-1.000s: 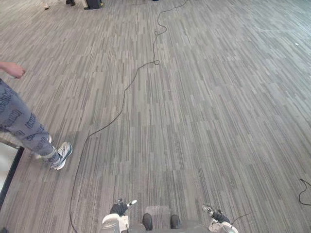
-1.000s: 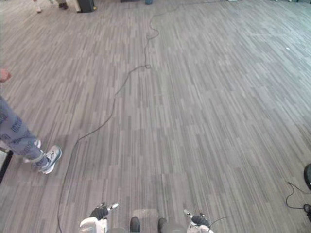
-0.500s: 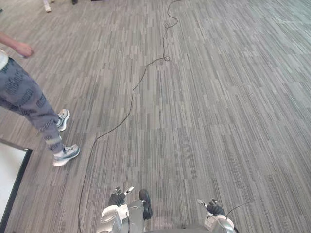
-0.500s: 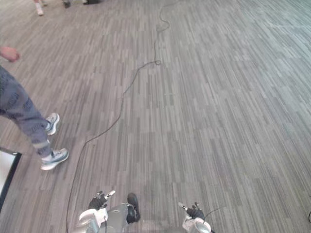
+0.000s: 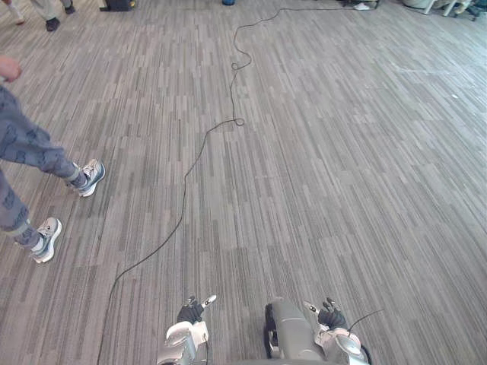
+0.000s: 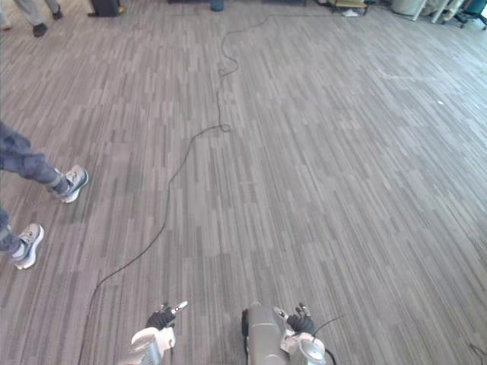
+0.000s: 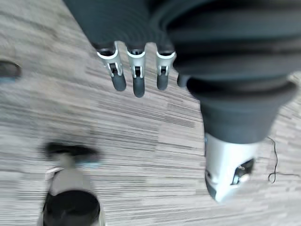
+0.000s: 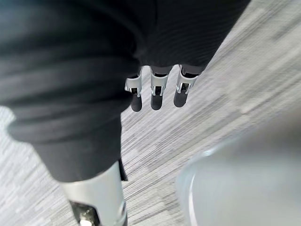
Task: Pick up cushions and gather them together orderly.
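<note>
At the far left a person (image 5: 27,144) stands on the floor (image 5: 342,152), which is a grey striped carpet. The person wears grey-blue patterned trousers and 2 pale sneakers. One sneaker (image 5: 46,237) is nearer the robot and the other sneaker (image 5: 91,176) is a step farther away. Both are flat on the carpet and well apart from each other. The person's hand (image 5: 7,68) shows at the left edge, above the trousers. Farther back, at the top left corner, are the dark shoes of a second person (image 5: 49,21), with a black box (image 5: 118,4) just beside them.

Low in the middle of the head views, the left hand (image 5: 190,310) hangs over the carpet. In its own wrist view its fingers (image 7: 134,75) are straight and side by side, pointing down at the bare carpet. The thumb (image 7: 230,174) stands apart from them. The fingers are spread loose and hold nothing.

To its right, the right hand (image 5: 331,314) hangs at about the same height. Its fingers (image 8: 157,89) are also straight and relaxed, with its thumb (image 8: 99,202) apart, and they grip nothing.

At the top right corner, far off, stand some pale furniture legs (image 5: 449,6).

From these views I cannot tell where the cushions lie.
</note>
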Controlling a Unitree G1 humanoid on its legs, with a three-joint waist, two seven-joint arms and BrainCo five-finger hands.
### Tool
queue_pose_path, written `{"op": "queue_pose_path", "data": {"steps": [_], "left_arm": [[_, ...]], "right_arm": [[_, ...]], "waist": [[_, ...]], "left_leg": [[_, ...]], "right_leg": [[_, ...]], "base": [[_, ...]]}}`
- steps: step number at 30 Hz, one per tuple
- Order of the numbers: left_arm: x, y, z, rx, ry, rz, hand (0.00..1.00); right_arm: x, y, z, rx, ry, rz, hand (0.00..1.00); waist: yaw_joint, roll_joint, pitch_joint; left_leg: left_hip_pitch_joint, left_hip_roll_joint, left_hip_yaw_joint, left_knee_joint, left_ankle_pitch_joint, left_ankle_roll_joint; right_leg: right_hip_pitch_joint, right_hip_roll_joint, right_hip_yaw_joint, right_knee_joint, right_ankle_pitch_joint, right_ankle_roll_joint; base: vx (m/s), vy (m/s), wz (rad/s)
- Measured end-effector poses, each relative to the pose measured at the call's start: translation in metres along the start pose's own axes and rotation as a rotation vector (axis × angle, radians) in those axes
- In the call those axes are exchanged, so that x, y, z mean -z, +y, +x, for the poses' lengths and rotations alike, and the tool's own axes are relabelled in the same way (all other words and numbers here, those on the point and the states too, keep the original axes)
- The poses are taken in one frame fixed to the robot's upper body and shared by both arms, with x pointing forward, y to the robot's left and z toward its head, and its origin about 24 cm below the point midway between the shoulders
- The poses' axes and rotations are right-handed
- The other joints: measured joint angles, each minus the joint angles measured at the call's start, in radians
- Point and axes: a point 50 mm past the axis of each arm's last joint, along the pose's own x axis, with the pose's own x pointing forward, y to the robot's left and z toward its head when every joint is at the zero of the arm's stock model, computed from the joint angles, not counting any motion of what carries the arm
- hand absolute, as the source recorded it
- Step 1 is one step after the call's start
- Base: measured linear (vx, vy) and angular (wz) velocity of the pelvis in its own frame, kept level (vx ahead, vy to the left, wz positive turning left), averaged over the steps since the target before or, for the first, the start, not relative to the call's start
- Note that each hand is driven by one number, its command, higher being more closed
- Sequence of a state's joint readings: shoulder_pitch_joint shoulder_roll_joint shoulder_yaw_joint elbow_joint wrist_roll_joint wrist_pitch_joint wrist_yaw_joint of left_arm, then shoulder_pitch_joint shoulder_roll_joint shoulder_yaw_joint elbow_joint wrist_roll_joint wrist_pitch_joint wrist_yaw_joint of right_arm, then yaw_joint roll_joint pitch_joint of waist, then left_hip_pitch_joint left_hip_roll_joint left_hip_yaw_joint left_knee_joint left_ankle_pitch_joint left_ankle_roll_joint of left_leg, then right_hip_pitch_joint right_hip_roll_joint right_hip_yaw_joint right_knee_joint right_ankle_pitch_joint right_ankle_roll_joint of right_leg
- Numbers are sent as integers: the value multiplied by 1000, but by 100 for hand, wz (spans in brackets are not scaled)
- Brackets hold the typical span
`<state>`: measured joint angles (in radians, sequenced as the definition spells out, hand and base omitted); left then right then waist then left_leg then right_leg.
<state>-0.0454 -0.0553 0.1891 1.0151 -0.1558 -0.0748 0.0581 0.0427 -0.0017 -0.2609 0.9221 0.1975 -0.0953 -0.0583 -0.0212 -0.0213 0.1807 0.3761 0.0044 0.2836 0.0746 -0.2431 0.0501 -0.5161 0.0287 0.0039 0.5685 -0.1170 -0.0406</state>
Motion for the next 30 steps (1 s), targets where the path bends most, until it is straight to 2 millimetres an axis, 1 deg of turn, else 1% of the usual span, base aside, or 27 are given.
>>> {"op": "queue_pose_path", "data": {"steps": [1,2,3,4,5,6,7,8,9,10,11,13,15,16,17,18,19,20,21,22,23,24,25,26,27,29,30], "left_arm": [[-3,-4,1,13,-2,10,0],[-3,-4,2,14,0,9,0],[-3,-4,2,13,0,10,0],[-6,-5,2,19,-14,8,0],[-7,-5,2,19,-15,6,0],[-7,-2,2,22,-20,2,0],[-6,1,1,13,-24,-12,0],[-3,3,-1,5,-22,-19,0],[1,5,-2,-2,-13,-21,0],[-5,6,-2,-1,-42,-23,0],[-3,7,-3,-4,-42,-28,0],[-7,7,-4,-2,-66,-27,0],[-7,7,-4,-2,-71,-28,0],[-10,6,-4,-1,-82,-29,0],[-11,6,-4,0,-86,-31,0],[-11,7,-4,-3,-92,-31,0],[-13,12,-4,-14,-100,-24,0],[-12,14,-4,-21,-98,-24,0],[-13,16,-4,-25,-98,-19,0],[-12,18,-4,-30,-95,-15,0],[-9,20,-4,-36,-80,-10,0],[-4,20,-4,-35,-56,-2,0],[0,12,-3,-12,-25,24,0],[2,9,-1,-8,-2,32,0],[1,8,-1,-8,-2,33,0],[-5,4,1,1,-11,35,0],[-6,3,2,4,-12,35,0]], "right_arm": [[-5,-2,2,9,-12,7,0],[-10,-1,4,10,-23,17,0],[-11,0,4,8,-23,17,0],[-10,1,4,-2,-19,-1,0],[-10,2,4,-5,-19,-4,0],[-9,5,3,-18,-21,-16,0],[-8,10,3,-35,-17,-28,0],[-7,13,2,-49,-13,-38,0],[-4,18,2,-69,-6,-56,0],[-4,20,1,-77,-4,-65,0],[-2,20,1,-79,2,-70,0],[-1,21,0,-84,9,-78,0],[-1,21,0,-81,10,-78,0],[0,20,0,-80,12,-78,0],[1,20,0,-77,14,-78,0],[4,20,-1,-79,23,-80,0],[10,23,-3,-85,46,-70,0],[12,26,-4,-92,52,-65,0],[16,27,-5,-96,62,-64,0],[17,31,-6,-109,65,-72,0],[14,35,-5,-130,55,-84,0],[12,37,-5,-147,41,-88,0],[6,35,-5,-143,12,-84,0],[6,33,-5,-139,9,-82,0],[7,33,-6,-137,10,-80,0],[-1,28,-4,-111,-22,-35,0],[-2,27,-4,-106,-24,-30,0]], "waist": [[-6,17,10],[-8,36,18],[-6,46,19],[-35,54,19],[-38,54,19],[-30,53,20],[-13,45,23],[5,41,27],[25,35,28],[32,30,25],[36,32,25],[37,29,22],[46,21,16],[60,7,4],[70,5,-3],[82,-8,-14],[89,-51,-42],[75,-70,-48],[74,-84,-52],[81,-93,-56],[83,-91,-54],[79,-70,-43],[73,-54,-38],[73,-44,-36],[69,-44,-36],[30,-48,-21],[28,-47,-20]], "left_leg": [[1,9,-40,25,38,-58],[6,28,-58,80,69,-107],[-1,42,-61,116,88,-126],[-83,88,-115,333,192,-204],[-104,95,-125,378,220,-224],[-202,117,-155,600,273,-263],[-305,135,-134,812,240,-262],[-357,146,-108,900,206,-248],[-428,157,-73,958,156,-211],[-507,173,-31,950,106,-166],[-548,182,-9,928,81,-148],[-630,179,40,753,25,-122],[-684,118,-7,463,31,-133],[-711,77,-55,323,62,-148],[-722,51,-111,207,138,-145],[-722,33,-134,190,222,-144],[-704,-1,-103,210,237,-94],[-695,-7,-76,253,180,-66],[-661,-5,-40,296,132,-53],[-614,-6,-11,292,114,-37],[-533,-1,14,268,100,-20],[-435,4,19,218,92,-10],[-320,10,64,162,90,-11],[-246,10,119,120,90,-11],[-230,10,128,111,90,-11],[-149,8,135,90,87,-8],[-141,9,135,88,87,-7]], "right_leg": [[-7,-1,-7,63,-60,-11],[12,1,-23,108,-111,-46],[31,6,-33,110,-132,-59],[122,17,-53,58,-170,-65],[141,19,-54,43,-172,-65],[220,28,-47,-29,-171,-67],[299,45,-15,-91,-175,-83],[350,55,18,-124,-181,-95],[414,56,43,-168,-188,-114],[473,52,69,-208,-194,-122],[508,48,85,-230,-197,-121],[595,25,137,-285,-218,-106],[662,-11,199,-328,-248,-83],[685,-36,242,-339,-268,-61],[699,-48,287,-331,-279,-42],[698,-65,313,-304,-295,-14],[688,-107,357,-257,-308,8],[670,-125,383,-203,-279,53],[665,-124,418,-128,-218,81],[646,-113,428,-40,-155,112],[595,-81,423,119,-31,204],[510,-40,392,329,19,297],[358,-15,276,532,-56,237],[215,-14,169,562,-118,172],[182,-14,143,555,-129,159],[52,-13,4,439,-169,111],[45,-12,-8,420,-170,108]], "base": [[690,-237,22],[556,-219,14],[637,-273,35],[409,-184,36],[491,-211,36],[346,-115,-23],[432,-139,-58],[417,-73,-95],[433,1,-93],[430,43,-78],[527,110,-65],[603,154,-67],[570,195,-85],[703,268,-111],[732,321,-115],[749,337,-112],[740,331,-86],[727,311,-83],[715,307,-80],[669,302,-110],[594,251,-130],[814,298,-161],[729,263,-169],[609,213,-129],[447,157,-80],[549,113,-26],[542,36,-6]]}}
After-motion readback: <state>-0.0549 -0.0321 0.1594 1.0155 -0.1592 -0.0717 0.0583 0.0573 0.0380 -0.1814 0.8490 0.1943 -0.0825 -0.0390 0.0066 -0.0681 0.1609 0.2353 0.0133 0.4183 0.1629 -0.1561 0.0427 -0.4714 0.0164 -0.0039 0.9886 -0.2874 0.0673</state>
